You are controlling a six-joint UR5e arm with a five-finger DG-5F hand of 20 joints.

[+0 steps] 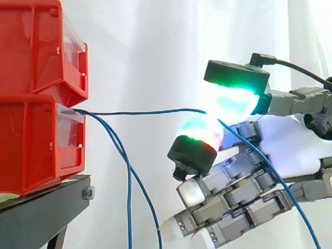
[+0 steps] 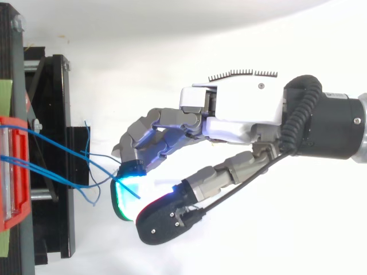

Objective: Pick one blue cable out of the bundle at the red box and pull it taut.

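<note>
Several thin blue cables come out of the front of the lower red bin. One blue cable runs almost level and nearly straight from the bin to my hand. The hand is shut on it, pinching it between two glowing green-cyan fingertips. Past the pinch the cable drops away to the lower right. Two other blue cables hang slack below the bin. From above, the hand reaches in from the right toward the red bin, its remaining fingers curled below the pinch.
A second red bin is stacked on the lower one. Both sit on a black stand at the left. A white curtain hangs behind. Open space lies between the bins and the hand.
</note>
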